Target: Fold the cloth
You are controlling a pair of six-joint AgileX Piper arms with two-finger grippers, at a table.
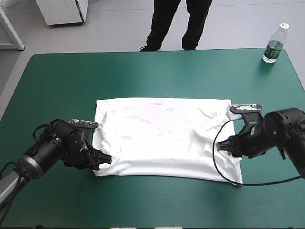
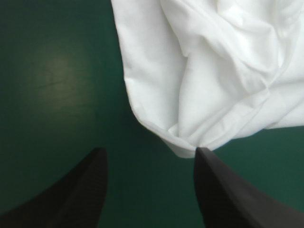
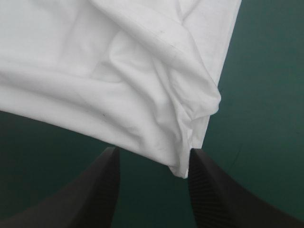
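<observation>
1. High view: the T-shirt (image 1: pixel 162 136) lies spread flat on the table (image 1: pixel 143 71), a wide white sheet a little nearer the near edge than the far one, with shallow wrinkles across it.
2. The left tool (image 1: pixel 106 159) sits low at the shirt's near-left corner. The right tool (image 1: pixel 221 146) sits at its right edge, partway along. I take it they stand at opposite ends so the cloth can be taken at both ends at once and carried over in one fold.
3. A bottle (image 1: pixel 275 44) stands at the far right corner, well apart from the shirt and both arms. I doubt it gets in the way of a fold.
4. Left wrist view: the left tool (image 2: pixel 149 151) is released, its fingers (image 2: pixel 223 194) wide apart over bare cover. The shirt's rounded corner lies just ahead, its tip touching or all but touching one fingertip. Nothing is grasped.
5. Right wrist view: the right tool (image 3: pixel 154 151) is also released. A bunched, layered point of the shirt's edge reaches in between the fingers (image 3: pixel 218 194), close against one of them. As I judge it, the layers there might part when pinched.
</observation>
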